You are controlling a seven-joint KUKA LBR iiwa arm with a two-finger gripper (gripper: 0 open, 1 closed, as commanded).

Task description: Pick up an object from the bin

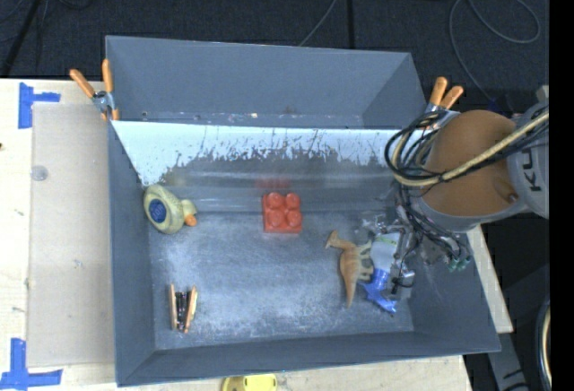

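Right of the red studded block and lower in the view, close to the right wall of the bin, we see the gripper low over the floor, under the cables and orange cover of the wrist. At its tip lies a small blue thing. Just beside this, on the side toward the red block, lies a tan animal figure with a long body. We judge the blue thing to be the one for picking, because the gripper stands over it. Whether the tool is apart, together or clamped on it we cannot tell. The tan figure is so near that it could be pushed or caught as well. Left of the red block rests a round yellow and blue toy, and far down-left of it a small dark and orange piece; both are well apart from the arm. The floor is grey metal, worn pale and speckled, between steep walls, with much free room around the red block.
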